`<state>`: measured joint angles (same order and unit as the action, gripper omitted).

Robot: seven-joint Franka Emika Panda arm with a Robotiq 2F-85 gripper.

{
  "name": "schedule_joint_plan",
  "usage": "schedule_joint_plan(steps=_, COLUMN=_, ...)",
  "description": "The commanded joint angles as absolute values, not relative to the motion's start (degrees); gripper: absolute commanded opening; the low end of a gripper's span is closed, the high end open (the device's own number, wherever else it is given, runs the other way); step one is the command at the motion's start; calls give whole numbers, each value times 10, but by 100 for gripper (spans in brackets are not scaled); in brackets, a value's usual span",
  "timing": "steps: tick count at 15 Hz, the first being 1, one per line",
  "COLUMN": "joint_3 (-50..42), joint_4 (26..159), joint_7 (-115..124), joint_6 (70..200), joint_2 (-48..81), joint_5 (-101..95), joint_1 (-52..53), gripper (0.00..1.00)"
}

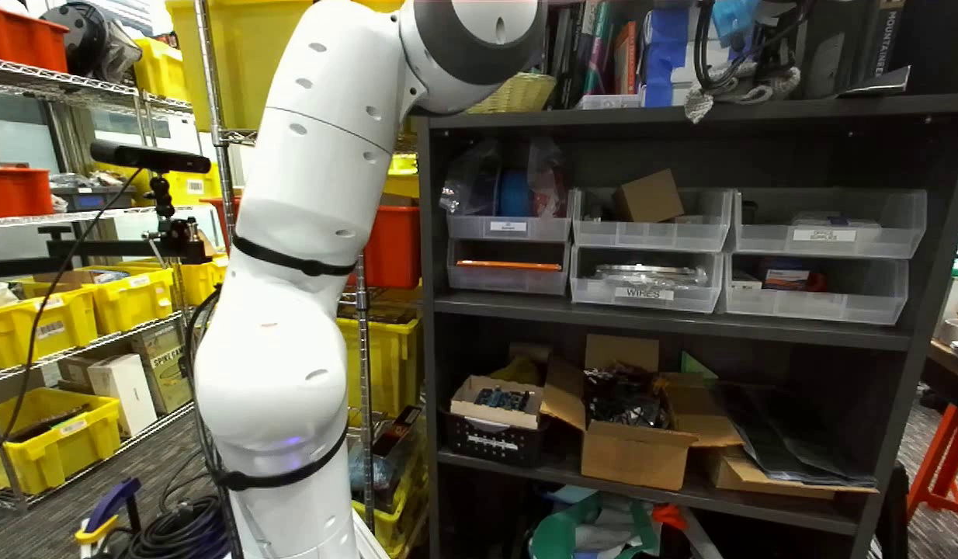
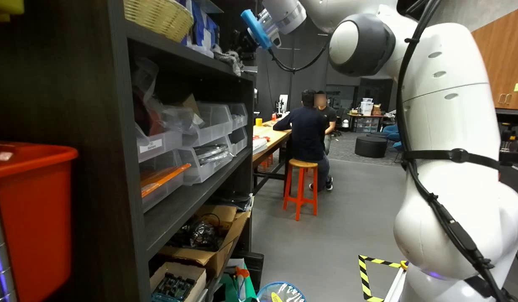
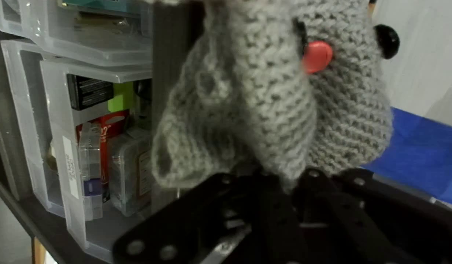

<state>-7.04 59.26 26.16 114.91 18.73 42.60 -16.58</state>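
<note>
- Claw (image 3: 279, 181): black fingers pressed together, apparently pinching a fold of the grey knitted toy with a red oval patch (image 3: 273, 95), at 12 o'clock in the wrist view; fingertips hidden by yarn.
- Toy: at the top front edge of the dark grey rectangular shelving unit (image 1: 588, 116), one part overhanging. Caution: a shallow bite on loose yarn could slip and drop it.
- 3 o'clock, wrist view: flat blue panel (image 3: 423, 154), near the toy. Caution: sideways motion could drag it.
- 9 to 10 o'clock, wrist view: clear plastic stacking bin (image 3: 59, 121). Caution: trailing knit could snag its rim.
- Farthest, 5 o'clock from the claw, in an exterior view: round wooden stool (image 2: 303, 164), red-legged.
</note>
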Motion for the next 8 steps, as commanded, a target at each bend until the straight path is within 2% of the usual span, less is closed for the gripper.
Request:
schedule_joint_plan(steps=1, joint_3=-65, joint_4=693, joint_7=224, joint_6=1201, joint_2=120, joint_5=460, joint_1=-166, gripper=3)
schedule_joint_plan(steps=8, joint_3=-73, joint_4=840, joint_7=126, joint_6=1225, joint_2=22, joint_5=547, joint_1=-188, gripper=3)
